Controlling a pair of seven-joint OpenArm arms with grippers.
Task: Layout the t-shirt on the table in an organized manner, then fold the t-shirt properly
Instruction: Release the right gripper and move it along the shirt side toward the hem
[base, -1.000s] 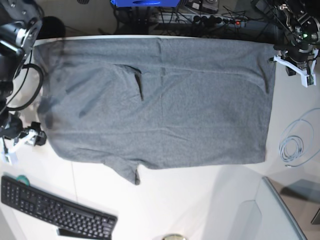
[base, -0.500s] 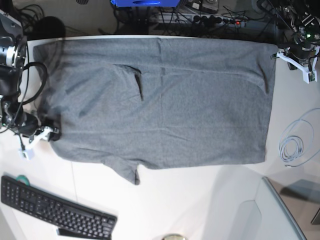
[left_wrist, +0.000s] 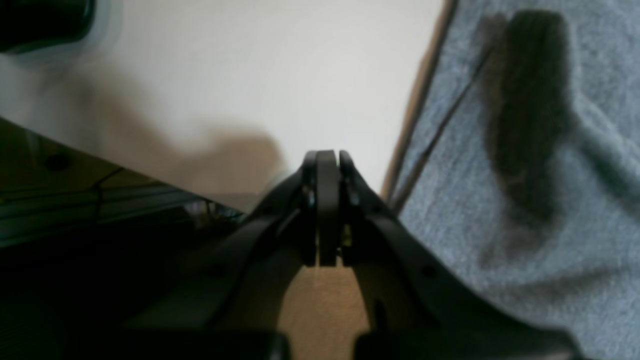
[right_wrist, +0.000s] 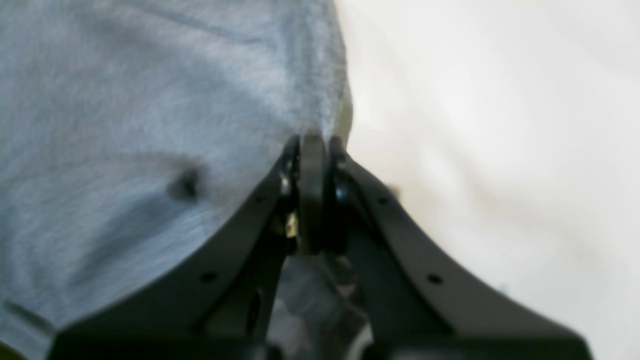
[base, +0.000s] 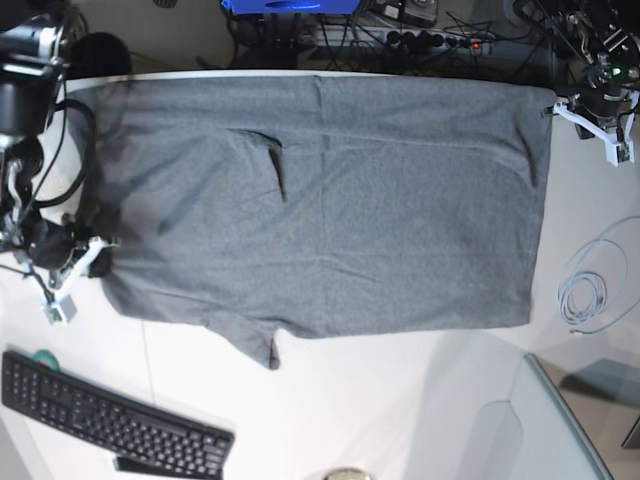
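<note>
My grey t-shirt (base: 320, 200) lies flat on the white table (base: 400, 400) and covers most of the top part of it. One short sleeve sticks out at about 7 o'clock. My right claw (base: 97, 250) sits at 9 o'clock, at the shirt's edge. Its two fingers are pressed together, and in its own camera the tips (right_wrist: 312, 150) are right on the cloth edge, pinching it. My left claw (base: 575, 105) is up at 2 o'clock, just beside the shirt's corner. Its fingers (left_wrist: 327, 165) are together too, with nothing between them. A black keyboard (base: 110, 415) lies at 7 o'clock, and a coiled pale cable (base: 590, 290) at 4 o'clock.
</note>
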